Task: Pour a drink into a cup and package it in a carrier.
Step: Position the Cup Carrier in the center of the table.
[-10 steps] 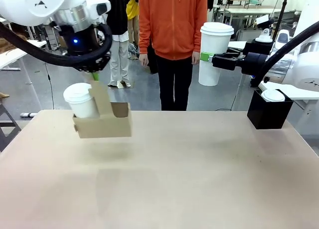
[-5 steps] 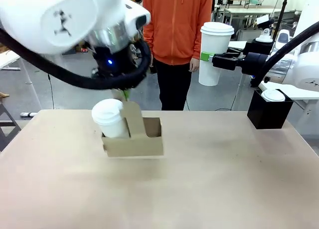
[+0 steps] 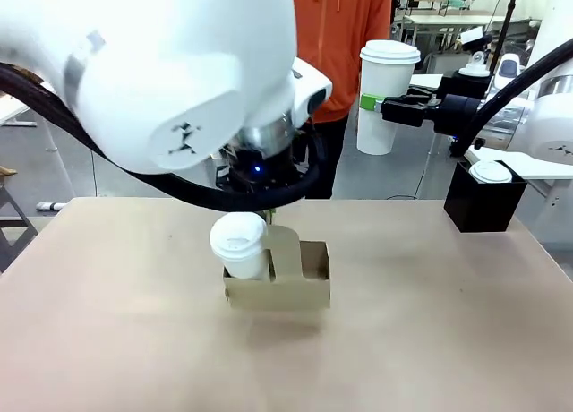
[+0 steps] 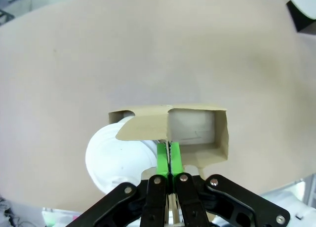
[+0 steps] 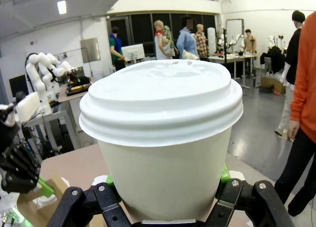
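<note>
Small brown cardboard carrier [image 3: 277, 287] with two pockets and an upright handle panel hangs from my left gripper [image 4: 168, 155] over the middle of the tan table [image 3: 430, 340]. A faint shadow lies on the tabletop beneath it, and I cannot tell whether its base touches. The green pads are pinched tight on the top edge of the handle panel, with only the cardboard between them. A white paper cup [image 3: 240, 244] with a white lid stands in the pocket on the left side of the front view; the other pocket is empty. My right gripper [image 5: 167, 180] is up off the table at the right, spread to the width of a second cup [image 3: 385, 94], also white paper with a white lid, and clamped on its lower wall, holding it upright. Below that arm a black box [image 3: 483, 206] sits at the table's far right edge with a round white lid [image 3: 491, 171] on top. A person in an orange hooded top [image 3: 354, 27] stands at the far side
</note>
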Tool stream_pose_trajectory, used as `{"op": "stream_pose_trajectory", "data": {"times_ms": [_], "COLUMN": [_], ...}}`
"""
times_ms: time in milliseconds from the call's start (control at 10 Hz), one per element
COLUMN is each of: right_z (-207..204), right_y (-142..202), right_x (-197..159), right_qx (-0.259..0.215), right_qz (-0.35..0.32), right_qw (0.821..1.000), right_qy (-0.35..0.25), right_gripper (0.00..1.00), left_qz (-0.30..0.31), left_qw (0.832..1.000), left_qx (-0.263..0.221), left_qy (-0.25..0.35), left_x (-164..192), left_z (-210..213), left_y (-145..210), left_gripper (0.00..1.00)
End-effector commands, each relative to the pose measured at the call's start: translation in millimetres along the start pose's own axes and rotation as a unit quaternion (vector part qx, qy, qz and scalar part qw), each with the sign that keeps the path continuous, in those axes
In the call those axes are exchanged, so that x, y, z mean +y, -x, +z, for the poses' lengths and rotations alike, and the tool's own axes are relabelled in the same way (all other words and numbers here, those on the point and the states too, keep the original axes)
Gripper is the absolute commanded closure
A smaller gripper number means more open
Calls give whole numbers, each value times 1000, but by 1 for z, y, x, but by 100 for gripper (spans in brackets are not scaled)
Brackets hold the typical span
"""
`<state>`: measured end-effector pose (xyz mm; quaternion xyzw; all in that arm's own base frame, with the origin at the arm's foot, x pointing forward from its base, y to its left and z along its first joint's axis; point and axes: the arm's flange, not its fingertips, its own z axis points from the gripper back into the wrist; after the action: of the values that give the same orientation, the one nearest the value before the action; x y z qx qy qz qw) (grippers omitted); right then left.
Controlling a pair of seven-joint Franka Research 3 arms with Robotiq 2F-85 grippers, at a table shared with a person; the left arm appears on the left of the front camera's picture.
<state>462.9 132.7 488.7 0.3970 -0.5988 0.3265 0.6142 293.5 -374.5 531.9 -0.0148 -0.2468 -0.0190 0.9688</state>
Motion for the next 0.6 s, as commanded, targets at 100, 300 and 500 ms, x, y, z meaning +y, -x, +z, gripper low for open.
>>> {"op": "stream_pose_trajectory", "data": {"times_ms": [100,300,500], "right_z": [-1,-1,-1], "right_y": [-4,-4,-4], "right_x": [2,2,2], "right_qx": [-5,-5,-5], "right_qz": [-1,-1,-1], "right_qw": [1000,1000,1000], "right_qy": [-3,-3,-3], "right_gripper": [20,20,20], "left_qz": [6,-1,-1], "left_qw": [1000,1000,1000], "left_qx": [-2,4,10], "left_qy": [-20,-24,-29], "left_x": [-27,-37,-41], "left_z": [-29,-45,-57], "left_y": [-3,0,2], "left_gripper": [98,98,98]}}
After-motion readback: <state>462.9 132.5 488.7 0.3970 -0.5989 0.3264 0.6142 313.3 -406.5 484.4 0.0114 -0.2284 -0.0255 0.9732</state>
